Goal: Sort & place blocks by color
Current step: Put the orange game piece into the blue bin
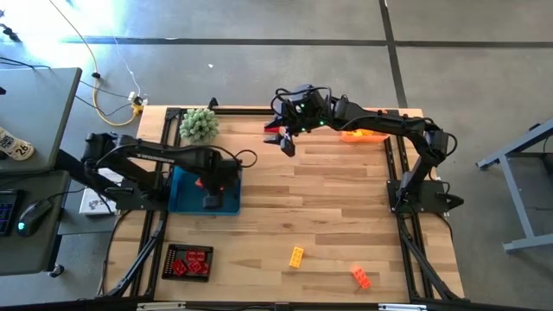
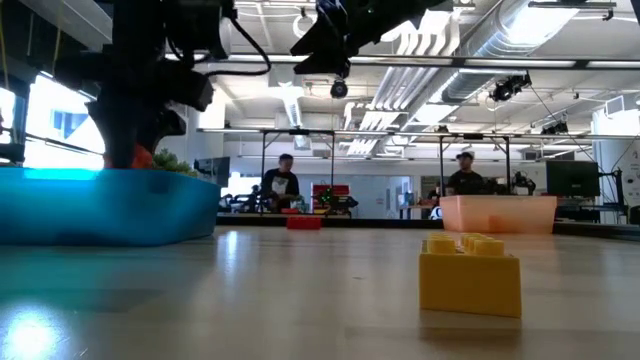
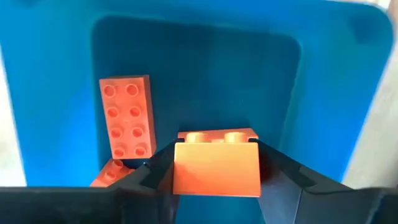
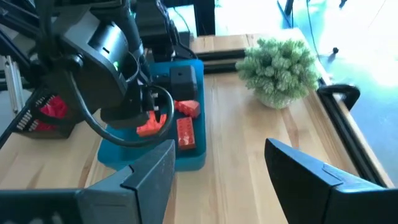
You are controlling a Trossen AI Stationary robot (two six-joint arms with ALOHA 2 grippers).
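Right over the blue tray (image 1: 181, 200) we go: an orange block (image 3: 216, 167) sits between the fingers (image 3: 283, 177) of the left gripper (image 1: 210, 186), studs sideways, with both fingers flanking its sides. Whether they are pressing it or have just slackened, I cannot tell from the left wrist view. Below it in the tray lies a longer orange brick (image 3: 126, 116) flat on the floor, and the corner of another orange piece (image 3: 112, 174) peeks out beside it. From the right wrist view, the same scene shows from farther off, the block hanging at the left gripper's tip above the tray's contents.

Out on the open wood, a yellow block (image 1: 296, 256) lies near the front edge, and it looms large in the low view. An orange block (image 1: 361, 277) rests a little further right, well apart from the trays. A black tray (image 1: 189, 262) at the front left holds red pieces (image 1: 187, 264).

The right gripper (image 1: 286, 138) hovers at the far side of the table, jaws spread wide and empty. Behind its arm sits a pale orange tray (image 1: 363, 134). The fuzzy green plant (image 1: 199, 125) stands at the far left corner, just beyond the blue tray.
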